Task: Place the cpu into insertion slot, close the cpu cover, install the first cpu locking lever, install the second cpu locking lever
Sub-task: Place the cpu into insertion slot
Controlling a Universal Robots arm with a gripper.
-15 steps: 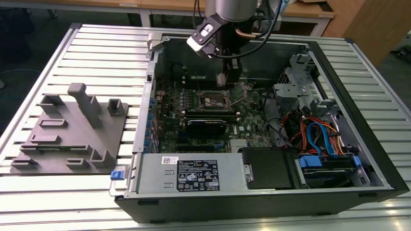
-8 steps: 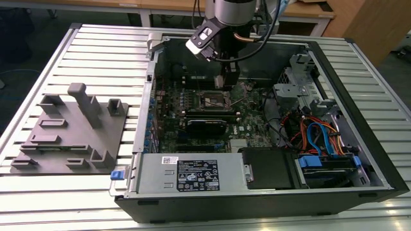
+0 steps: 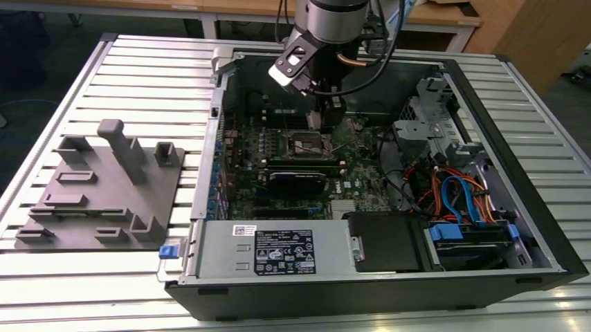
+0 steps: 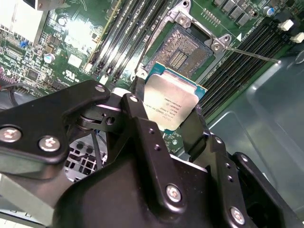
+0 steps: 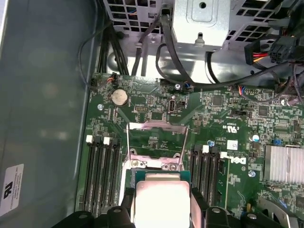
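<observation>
My gripper (image 4: 168, 107) is shut on the cpu (image 4: 172, 102), a flat square chip with a silver-grey top, held by two opposite edges between black fingers (image 4: 195, 124). It hangs tilted just above the insertion slot (image 4: 183, 53), which lies open with its dark contact field showing. In the first wrist view the cpu (image 5: 162, 202) sits in the gripper (image 5: 161, 208), and the cpu cover (image 5: 156, 127) is flipped back beyond the socket. A thin locking lever (image 4: 251, 53) sticks out free beside the slot. In the exterior view the gripper (image 3: 325, 119) hovers over the socket (image 3: 309, 142).
Black memory slots (image 5: 102, 171) flank the socket on both sides. A silver heat sink (image 5: 282, 164) and cables (image 5: 190, 71) lie nearby. The open case (image 3: 544, 228) holds a power supply (image 3: 268, 252) and drive wiring (image 3: 452, 200). A grey fixture plate (image 3: 102, 187) lies at the exterior view's left.
</observation>
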